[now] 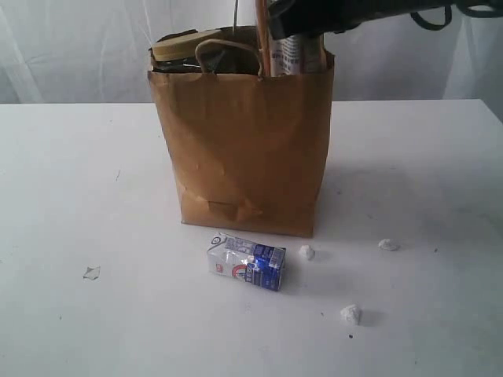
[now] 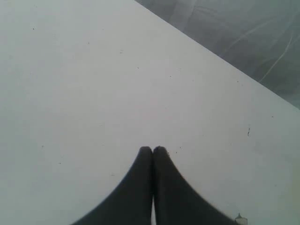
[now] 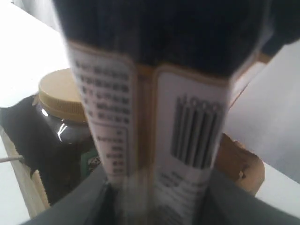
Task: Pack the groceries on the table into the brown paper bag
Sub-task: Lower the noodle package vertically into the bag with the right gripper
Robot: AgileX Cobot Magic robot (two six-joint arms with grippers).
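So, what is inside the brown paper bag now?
Above the rim of the brown paper bag show an olive-lidded jar and an upright long dark-blue packet. Its walls cover anything deeper.

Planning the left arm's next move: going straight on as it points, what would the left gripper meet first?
Probably the table: the left gripper, fingers shut, aims at its bare surface; depth is unclear.

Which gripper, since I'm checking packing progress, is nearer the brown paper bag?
Right. The right gripper is at the mouth of the brown paper bag, holding the long dark-blue packet upright in it. The left gripper, shut, is over bare table, with no bag in its view.
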